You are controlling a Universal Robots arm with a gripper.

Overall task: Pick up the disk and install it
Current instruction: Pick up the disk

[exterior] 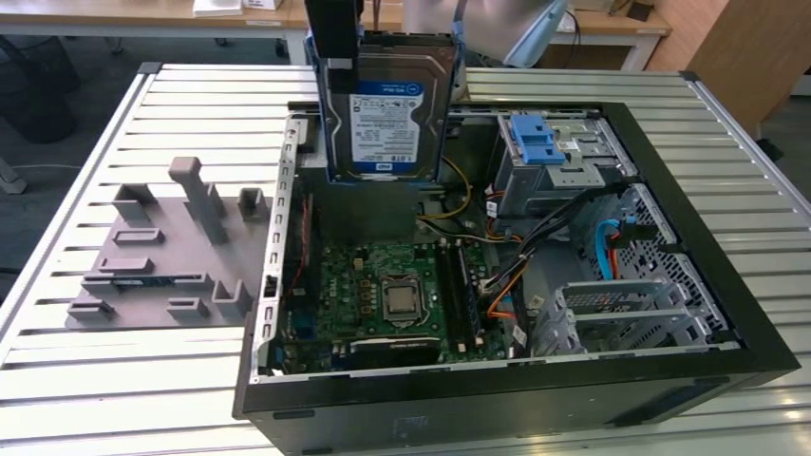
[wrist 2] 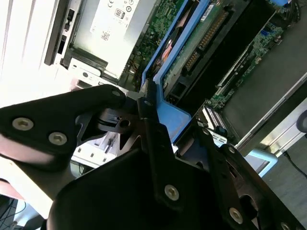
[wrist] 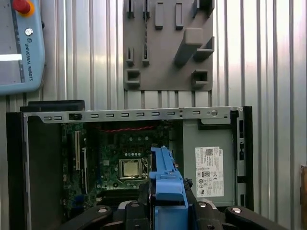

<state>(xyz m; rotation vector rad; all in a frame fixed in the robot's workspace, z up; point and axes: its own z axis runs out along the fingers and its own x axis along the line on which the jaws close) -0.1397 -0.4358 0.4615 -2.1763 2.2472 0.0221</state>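
Note:
The disk (exterior: pixel 384 114) hangs upright over the far end of the open computer case (exterior: pixel 507 380). It is silver-grey with a white-and-blue label facing the exterior view and blue side rails. My gripper (exterior: pixel 380 33) is shut on its top end. In both wrist views a blue rail of the disk (wrist: pixel 165 177) (wrist 2: pixel 177 115) stands out from between the black fingers (wrist: pixel 144 201) of the gripper (wrist: pixel 165 211) (wrist 2: pixel 153 120), above the motherboard (wrist: pixel 124 158).
A blue latch (exterior: pixel 538 142) tops the metal drive cage (exterior: pixel 571 171) at the case's far right in the exterior view. A grey power-supply box (wrist: pixel 211 167) sits inside the case. A grey fixture plate (exterior: pixel 165 247) with upright pegs lies on the slatted table (exterior: pixel 76 380). A teach pendant (wrist: pixel 19 43) rests nearby.

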